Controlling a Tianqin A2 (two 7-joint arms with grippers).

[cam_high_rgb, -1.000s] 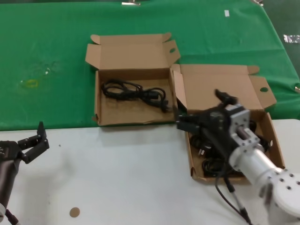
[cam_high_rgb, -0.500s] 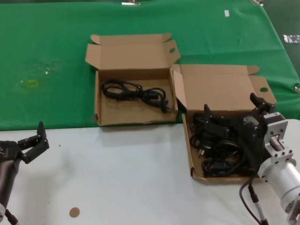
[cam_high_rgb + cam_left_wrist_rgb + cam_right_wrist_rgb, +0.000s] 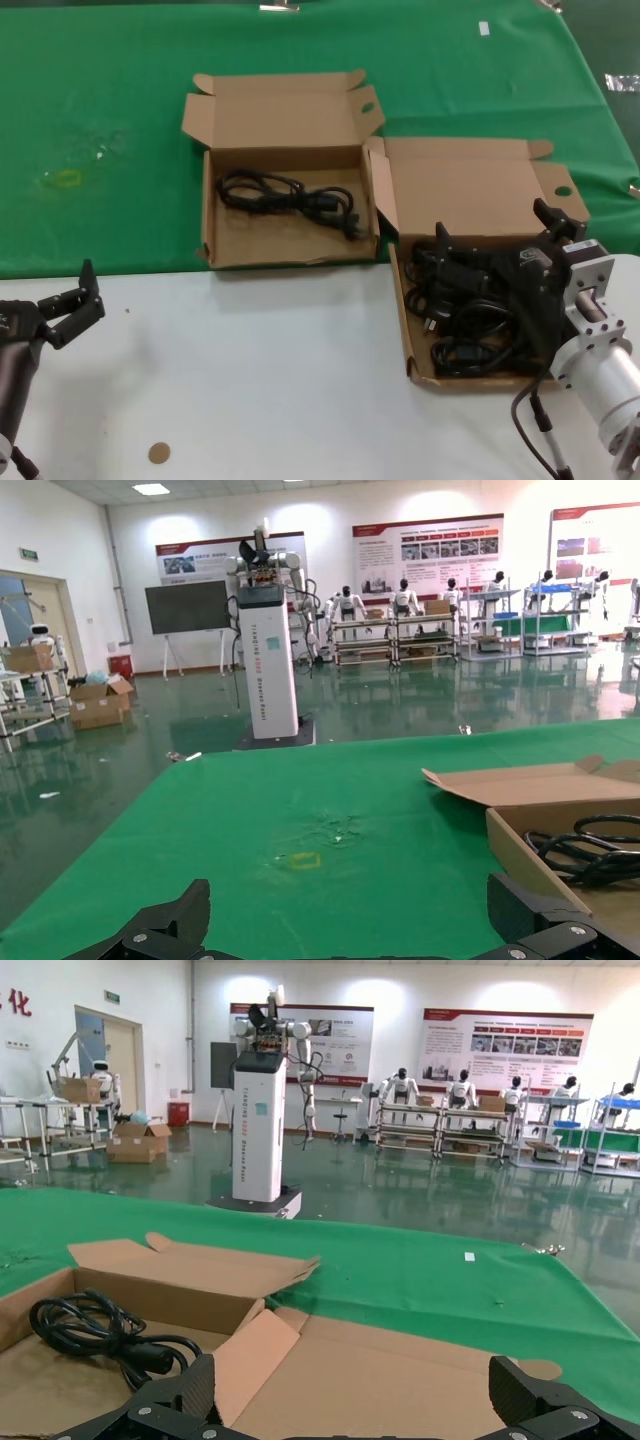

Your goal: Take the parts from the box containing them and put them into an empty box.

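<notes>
The box with the straight lid edge (image 3: 585,305) lies at the right and holds several coiled black cords (image 3: 465,325). My right gripper (image 3: 495,230) is open and empty above these cords, its fingers spread across the box's back part; in the right wrist view (image 3: 360,1415) it faces the raised lid (image 3: 400,1370). The box with the notched lid (image 3: 212,215) lies to the left on the green cloth and holds one cord (image 3: 290,195), also seen in the right wrist view (image 3: 95,1330). My left gripper (image 3: 78,300) is open and parked at the table's front left.
A green cloth (image 3: 110,90) covers the back of the table and the front is white (image 3: 260,380). A small brown disc (image 3: 159,453) lies near the front edge. A yellowish mark (image 3: 65,178) sits on the cloth at the far left.
One second ago my right gripper was at the left edge of the full box, pointing toward the other box. It has swung back to the right over the cords. The left arm has not moved.
</notes>
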